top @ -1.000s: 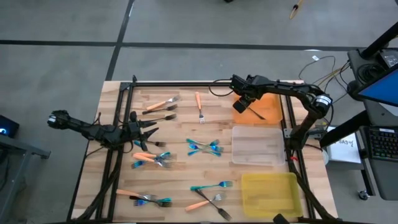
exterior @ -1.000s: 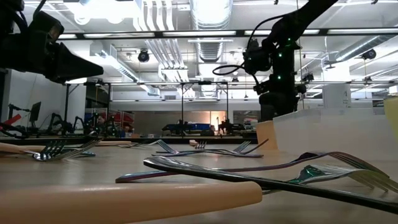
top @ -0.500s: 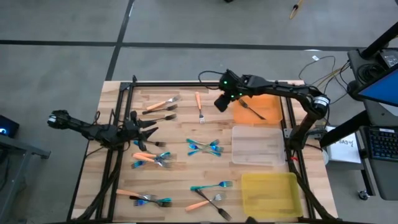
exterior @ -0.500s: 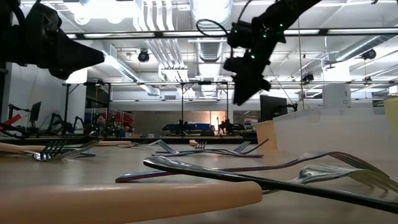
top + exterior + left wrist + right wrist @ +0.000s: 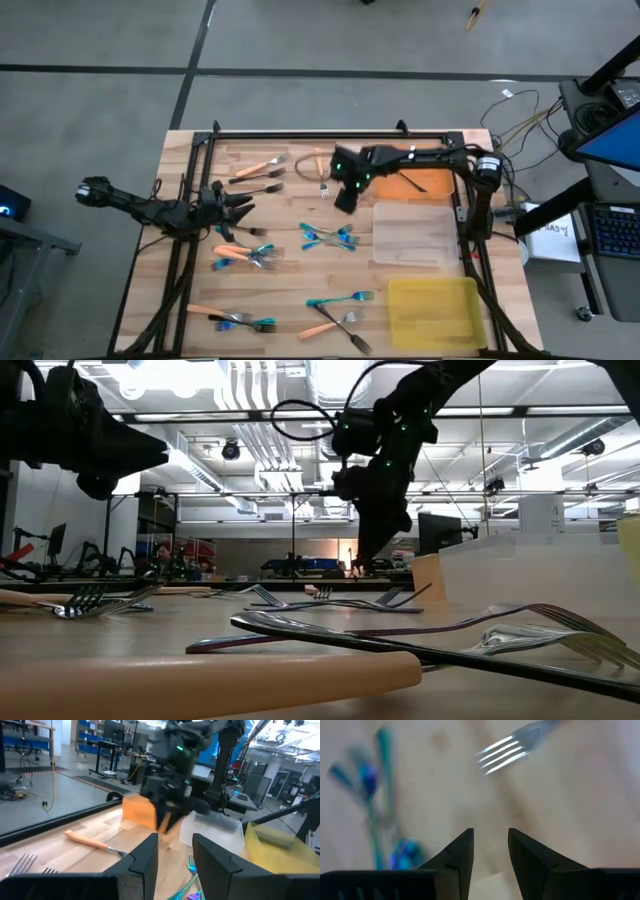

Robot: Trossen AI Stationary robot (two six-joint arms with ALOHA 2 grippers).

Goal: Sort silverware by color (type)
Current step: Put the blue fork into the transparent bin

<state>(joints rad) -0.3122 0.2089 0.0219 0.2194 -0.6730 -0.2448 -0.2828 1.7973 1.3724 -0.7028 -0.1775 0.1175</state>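
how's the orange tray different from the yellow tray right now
The orange tray sits at the far right corner of the table; the yellow tray sits at the near right corner. The orange tray holds one fork; the yellow tray holds nothing visible. The orange one is partly covered by the right arm; the yellow one is in full view. Both are flat rectangles.

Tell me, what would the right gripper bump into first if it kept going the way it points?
Probably bare wooden table: the right gripper, fingers apart, points down at wood between a fork and blue forks.
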